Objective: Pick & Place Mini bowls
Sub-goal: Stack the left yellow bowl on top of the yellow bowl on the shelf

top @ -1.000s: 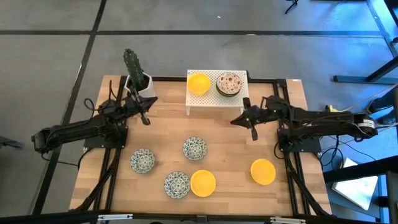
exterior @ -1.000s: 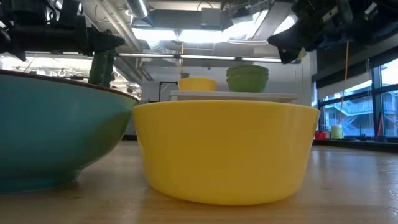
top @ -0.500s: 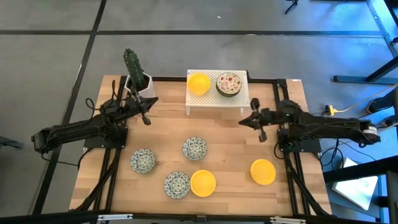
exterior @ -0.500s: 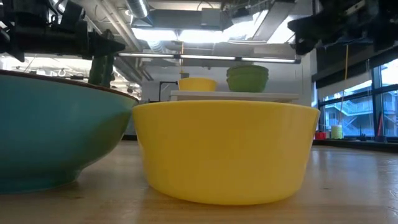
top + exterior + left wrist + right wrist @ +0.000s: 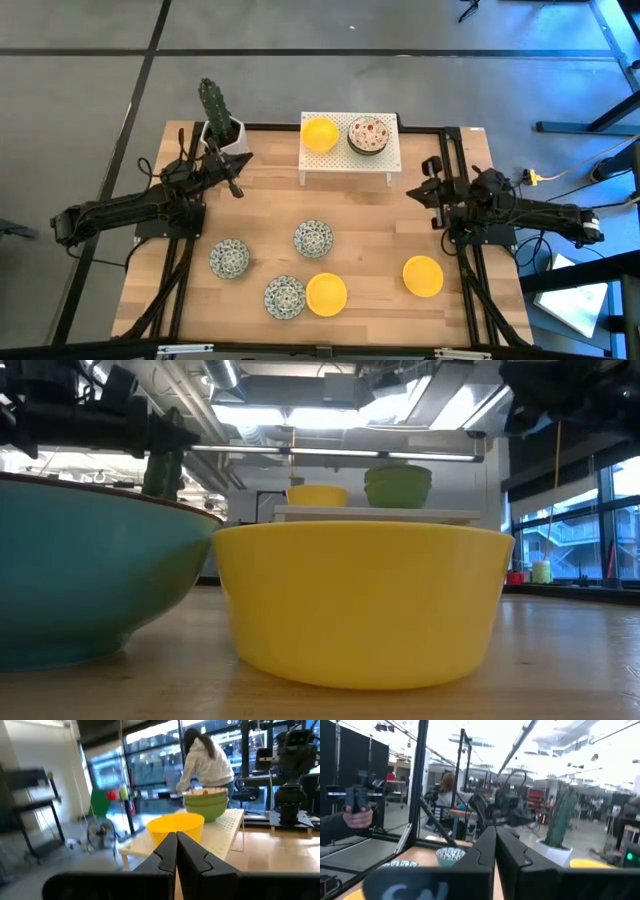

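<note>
Jaws closed, both grippers point(image 5: 237, 190) point(image 5: 424, 190) hover over smooth wooden table point(image 5: 370, 240).

Place: I read this as a robotics lab.
Ceiling: bare ducts point(image 5: 300, 435) and strip lights overhead.
Room: glass walls, black frames point(image 5: 417, 780), other rigs, a person point(image 5: 205, 762) at a bench.
Floor: grey concrete point(image 5: 300, 80) around my tabletop point(image 5: 370, 230).

Overhead, table-level and two wrist cameras
</note>
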`<state>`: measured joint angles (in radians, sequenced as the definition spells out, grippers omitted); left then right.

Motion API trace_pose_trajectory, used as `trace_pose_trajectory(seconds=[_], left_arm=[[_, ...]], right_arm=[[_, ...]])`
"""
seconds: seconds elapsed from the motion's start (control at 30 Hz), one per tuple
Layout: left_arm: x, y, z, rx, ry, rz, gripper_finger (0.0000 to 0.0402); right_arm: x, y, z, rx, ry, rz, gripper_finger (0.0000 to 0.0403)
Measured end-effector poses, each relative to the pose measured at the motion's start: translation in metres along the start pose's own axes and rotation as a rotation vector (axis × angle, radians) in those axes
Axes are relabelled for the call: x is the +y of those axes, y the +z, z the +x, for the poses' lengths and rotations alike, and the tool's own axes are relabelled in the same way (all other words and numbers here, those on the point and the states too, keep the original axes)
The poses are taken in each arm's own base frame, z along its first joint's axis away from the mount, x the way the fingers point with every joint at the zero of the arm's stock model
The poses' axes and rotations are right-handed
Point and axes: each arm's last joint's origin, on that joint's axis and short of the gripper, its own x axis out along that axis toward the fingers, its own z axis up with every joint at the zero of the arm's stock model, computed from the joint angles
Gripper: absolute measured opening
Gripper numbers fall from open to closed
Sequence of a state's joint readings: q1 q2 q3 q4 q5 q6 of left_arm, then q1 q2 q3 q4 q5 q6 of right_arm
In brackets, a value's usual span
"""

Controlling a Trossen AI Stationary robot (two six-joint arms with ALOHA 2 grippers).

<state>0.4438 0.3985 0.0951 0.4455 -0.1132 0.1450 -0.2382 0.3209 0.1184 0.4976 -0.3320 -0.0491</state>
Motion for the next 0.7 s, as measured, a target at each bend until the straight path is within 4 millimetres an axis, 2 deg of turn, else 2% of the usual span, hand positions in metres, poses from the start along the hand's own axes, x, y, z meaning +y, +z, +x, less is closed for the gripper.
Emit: trace_pose_trajectory(seconds=[0.17,0.33,0.57,0.7], left_arm=[[-0.012,0.019,0.011,0.129,-0.166,-0.024,0.0003],[-0.041,0.048,0.03,0.203,-0.367,-0.014,0.0002],[-0.11,0.063,0.054,0.404,-0.647,0.074,0.0001],[-0.156,0.067,0.066,0.457,-0.698,0.111,0.0005]], right_arm=[[-0.001,-0.008,-0.002,0.021,-0.066,-0.004,0.0011],[-0.001,-0.008,-0.002,0.023,-0.068,-0.001,0.0011],[-0.001,-0.006,-0.002,0.003,-0.07,-0.007,0.0011],[-0.001,-0.006,-0.002,0.004,-0.07,-0.003,0.0011]])
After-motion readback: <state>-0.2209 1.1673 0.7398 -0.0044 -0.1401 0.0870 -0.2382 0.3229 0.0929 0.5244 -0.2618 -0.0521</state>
